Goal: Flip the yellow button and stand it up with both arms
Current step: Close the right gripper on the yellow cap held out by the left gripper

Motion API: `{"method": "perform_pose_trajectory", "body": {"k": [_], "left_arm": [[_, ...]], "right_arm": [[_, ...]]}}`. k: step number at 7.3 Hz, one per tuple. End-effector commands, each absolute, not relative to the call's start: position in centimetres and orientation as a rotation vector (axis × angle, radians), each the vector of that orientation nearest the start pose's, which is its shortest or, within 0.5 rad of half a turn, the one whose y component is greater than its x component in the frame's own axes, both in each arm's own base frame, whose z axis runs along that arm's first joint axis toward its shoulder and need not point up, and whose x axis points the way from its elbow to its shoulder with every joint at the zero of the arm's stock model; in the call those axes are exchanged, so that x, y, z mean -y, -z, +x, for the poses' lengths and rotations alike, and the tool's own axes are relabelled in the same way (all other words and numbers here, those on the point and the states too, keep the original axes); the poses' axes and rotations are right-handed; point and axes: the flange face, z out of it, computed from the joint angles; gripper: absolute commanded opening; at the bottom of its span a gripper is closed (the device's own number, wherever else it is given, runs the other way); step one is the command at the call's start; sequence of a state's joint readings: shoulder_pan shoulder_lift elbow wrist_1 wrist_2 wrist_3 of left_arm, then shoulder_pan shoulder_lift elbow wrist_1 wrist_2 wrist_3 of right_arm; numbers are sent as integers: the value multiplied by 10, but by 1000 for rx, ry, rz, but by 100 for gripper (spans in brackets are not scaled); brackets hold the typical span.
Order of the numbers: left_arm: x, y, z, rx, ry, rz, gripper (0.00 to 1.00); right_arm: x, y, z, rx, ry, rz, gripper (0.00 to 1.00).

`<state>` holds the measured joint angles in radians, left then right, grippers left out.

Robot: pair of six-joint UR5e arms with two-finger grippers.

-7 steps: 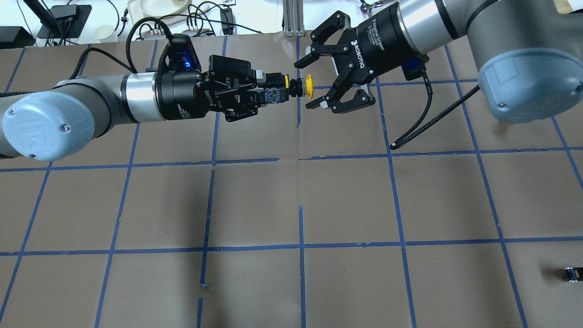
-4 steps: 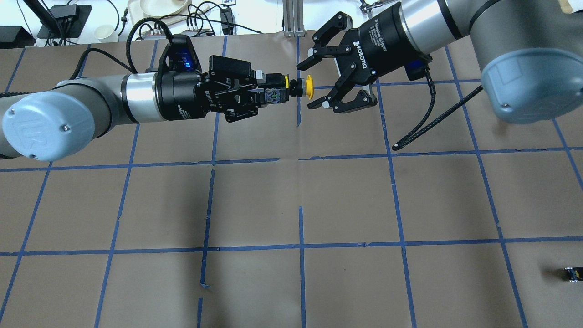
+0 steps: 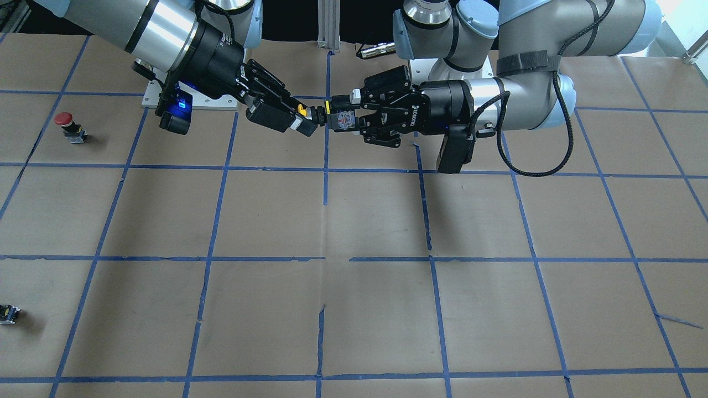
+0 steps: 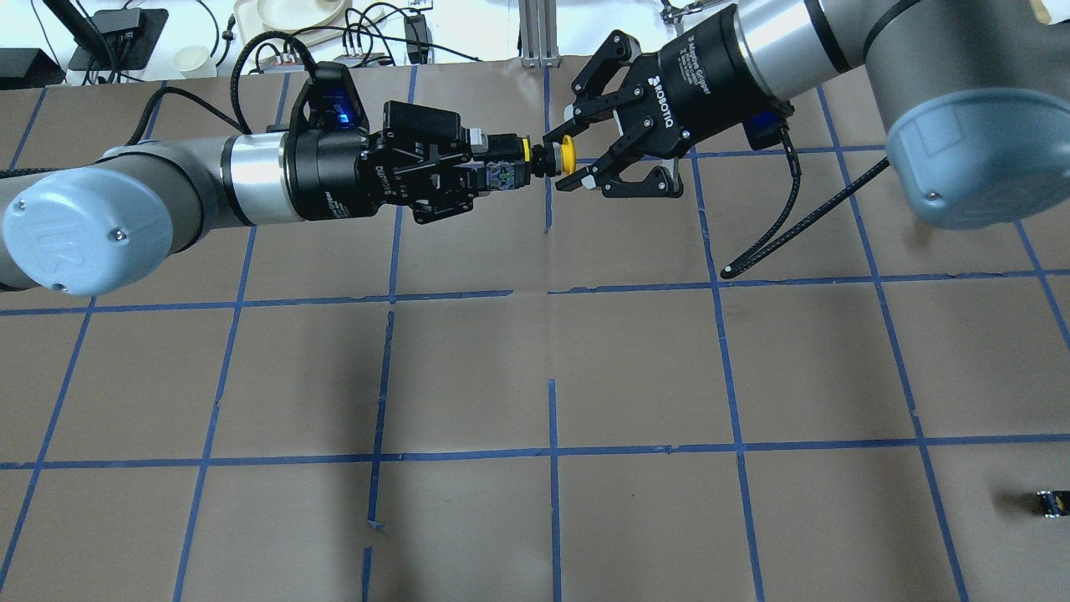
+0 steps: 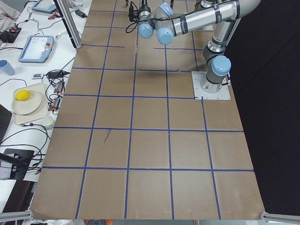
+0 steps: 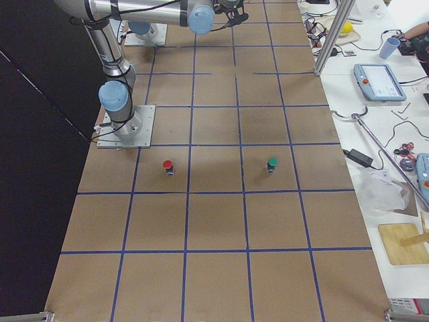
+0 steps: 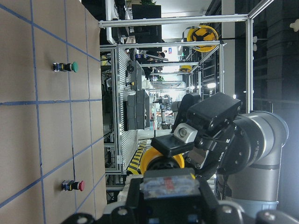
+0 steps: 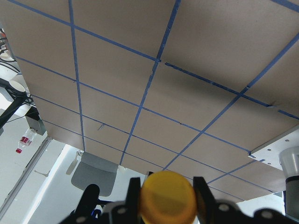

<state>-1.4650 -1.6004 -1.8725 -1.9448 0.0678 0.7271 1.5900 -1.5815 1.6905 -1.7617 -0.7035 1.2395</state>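
Observation:
The yellow button [image 4: 567, 156] is held level above the table's far middle, cap toward the robot's right. My left gripper [image 4: 501, 165] is shut on its black-and-grey body [image 3: 340, 119]. My right gripper [image 4: 570, 159] faces it, and its fingers [image 8: 134, 189] press against both sides of the yellow cap [image 8: 168, 196]. In the front-facing view the right gripper [image 3: 303, 117] covers most of the cap [image 3: 301, 109]. The left wrist view shows the cap [image 7: 161, 161] beyond the body, with the right gripper behind it.
A red-capped button [image 3: 65, 124] stands on the table on the robot's right side, and a green-capped one [image 6: 272, 163] further out. The red-capped button's black body shows at the near right edge. Cables and trays sit beyond the far edge.
My right gripper has stayed almost in place around the yellow cap and its fingers have closed in on it. The left arm and the button have stayed still.

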Motion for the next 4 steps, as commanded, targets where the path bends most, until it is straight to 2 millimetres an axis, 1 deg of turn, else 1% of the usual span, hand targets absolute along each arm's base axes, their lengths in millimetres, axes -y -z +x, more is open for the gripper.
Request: {"method": "perform_pose_trajectory", "body": {"k": [1,2,4], "left_arm": [[476,-390,-183,1632,-53,32,69],[477,-392,-183,1634,-59,23,100],[478,-394,-183,1636,-61,20,100]], "right_arm": [[485,-489,218,-1941,-557,1303,35],[485,-490,218,-1942,-554,1303,33],[485,-491,217,-1944,-548,1303,33]]}}
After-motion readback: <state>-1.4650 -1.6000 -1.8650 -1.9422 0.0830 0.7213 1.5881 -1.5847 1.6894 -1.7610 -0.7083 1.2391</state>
